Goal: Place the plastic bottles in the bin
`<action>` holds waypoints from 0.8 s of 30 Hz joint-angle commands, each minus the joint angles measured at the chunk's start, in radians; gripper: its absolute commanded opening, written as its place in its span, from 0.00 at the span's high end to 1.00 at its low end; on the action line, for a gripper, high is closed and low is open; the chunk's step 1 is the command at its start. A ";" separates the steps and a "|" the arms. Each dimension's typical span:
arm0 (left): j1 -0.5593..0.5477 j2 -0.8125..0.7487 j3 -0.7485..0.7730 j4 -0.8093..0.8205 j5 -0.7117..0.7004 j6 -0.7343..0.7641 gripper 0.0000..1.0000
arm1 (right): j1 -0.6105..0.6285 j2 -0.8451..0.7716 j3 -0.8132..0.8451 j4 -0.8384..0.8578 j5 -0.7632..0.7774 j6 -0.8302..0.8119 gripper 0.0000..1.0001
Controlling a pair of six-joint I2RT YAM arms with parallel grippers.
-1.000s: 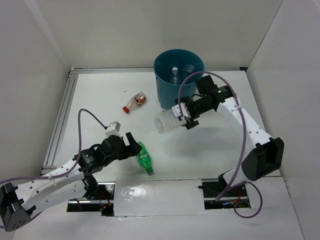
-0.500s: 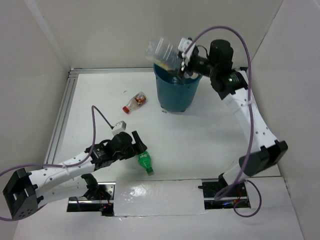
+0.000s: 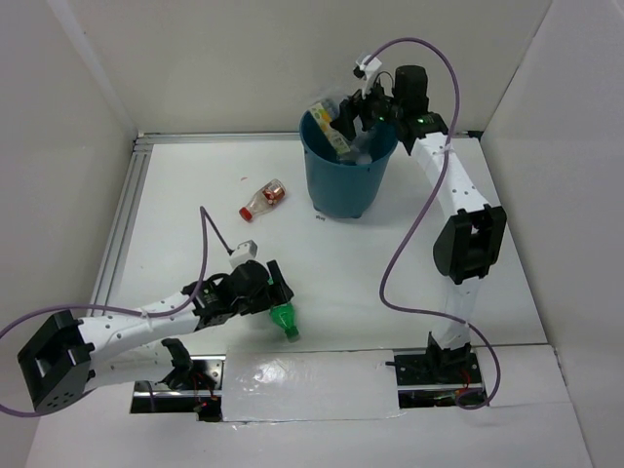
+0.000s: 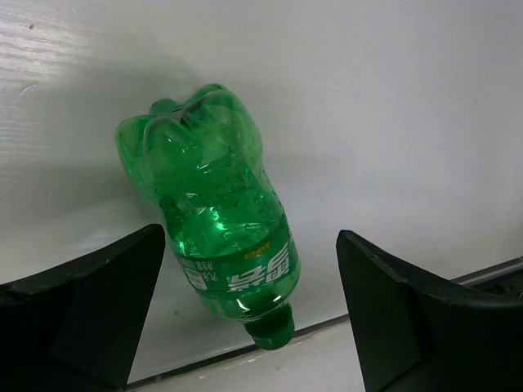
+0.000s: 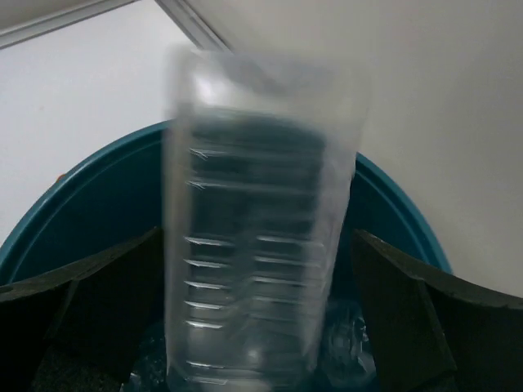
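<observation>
The teal bin [image 3: 343, 185] stands at the back of the table. My right gripper [image 3: 357, 113] hovers over its rim [image 5: 397, 200], jaws wide apart. The larger clear squarish bottle [image 3: 330, 129] drops tilted between the fingers and looks blurred [image 5: 257, 245], with a small gap at each side. Clear bottles [image 5: 350, 347] lie in the bin's bottom. The green bottle [image 3: 283, 319] lies on the table, cap toward the near edge. My left gripper [image 3: 273, 294] is open, its fingers either side of the green bottle [image 4: 225, 237] without touching it. The red-orange label bottle [image 3: 263, 200] lies left of the bin.
A metal rail [image 3: 122, 219] runs along the table's left edge. White walls close the back and sides. A taped strip [image 3: 307, 385] marks the near edge, close to the green bottle's cap.
My right arm lifted the squarish bottle to above the bin, and the bottle now tips down into it. My left gripper moved closer around the green bottle.
</observation>
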 commanded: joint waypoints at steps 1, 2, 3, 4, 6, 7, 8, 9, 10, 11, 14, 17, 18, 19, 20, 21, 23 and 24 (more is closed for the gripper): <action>-0.009 0.026 -0.021 0.050 -0.013 -0.020 0.01 | -0.004 -0.066 0.033 -0.006 -0.080 0.065 0.00; -0.009 0.046 -0.021 0.050 -0.013 -0.020 0.01 | -0.013 -0.066 0.048 -0.017 -0.080 0.075 0.00; -0.009 0.056 -0.021 0.050 -0.013 -0.020 0.01 | -0.014 -0.066 0.057 -0.028 -0.080 0.075 0.00; -0.009 0.067 -0.021 0.059 -0.013 -0.020 0.01 | -0.023 -0.066 0.066 -0.052 -0.089 0.088 0.00; -0.018 0.089 -0.021 0.072 -0.004 -0.009 0.03 | -0.032 -0.084 0.076 -0.062 -0.089 0.098 0.00; -0.018 0.108 -0.021 0.072 -0.004 -0.009 0.05 | -0.043 -0.095 0.076 -0.062 -0.101 0.113 0.00; -0.018 0.118 -0.012 0.092 0.005 0.003 0.09 | -0.043 -0.121 0.076 -0.051 -0.101 0.134 0.00; -0.028 0.128 -0.012 0.092 0.006 0.016 0.23 | -0.067 -0.136 0.076 -0.051 -0.110 0.148 0.00; -0.028 0.138 -0.012 0.105 0.016 0.016 0.31 | -0.078 -0.150 0.076 -0.051 -0.110 0.162 0.00; -0.028 0.147 -0.012 0.115 0.016 0.028 0.40 | -0.090 -0.179 0.076 -0.040 -0.110 0.183 0.00; -0.037 0.170 -0.012 0.141 0.039 0.037 0.68 | -0.153 -0.231 0.063 -0.061 -0.124 0.213 0.00; -0.037 0.170 0.017 0.141 0.049 0.071 0.94 | -0.233 -0.268 0.016 -0.112 -0.112 0.262 0.00; -0.047 0.159 0.032 0.124 0.036 0.104 0.98 | -0.257 -0.291 0.002 -0.161 -0.155 0.250 0.00; -0.048 0.146 0.052 0.112 0.026 0.124 1.00 | -0.312 -0.303 -0.034 -0.186 -0.176 0.249 0.00; -0.057 0.129 0.106 0.081 0.026 0.147 1.00 | -0.343 -0.319 -0.061 -0.204 -0.201 0.237 0.00; -0.066 0.109 0.137 0.081 0.012 0.186 1.00 | -0.377 -0.354 -0.088 -0.236 -0.253 0.228 0.00; -0.077 0.043 0.248 0.072 -0.002 0.317 1.00 | -0.479 -0.391 -0.182 -0.267 -0.305 0.188 0.32; -0.077 0.024 0.287 0.105 -0.002 0.368 1.00 | -0.509 -0.429 -0.212 -0.304 -0.320 0.164 0.57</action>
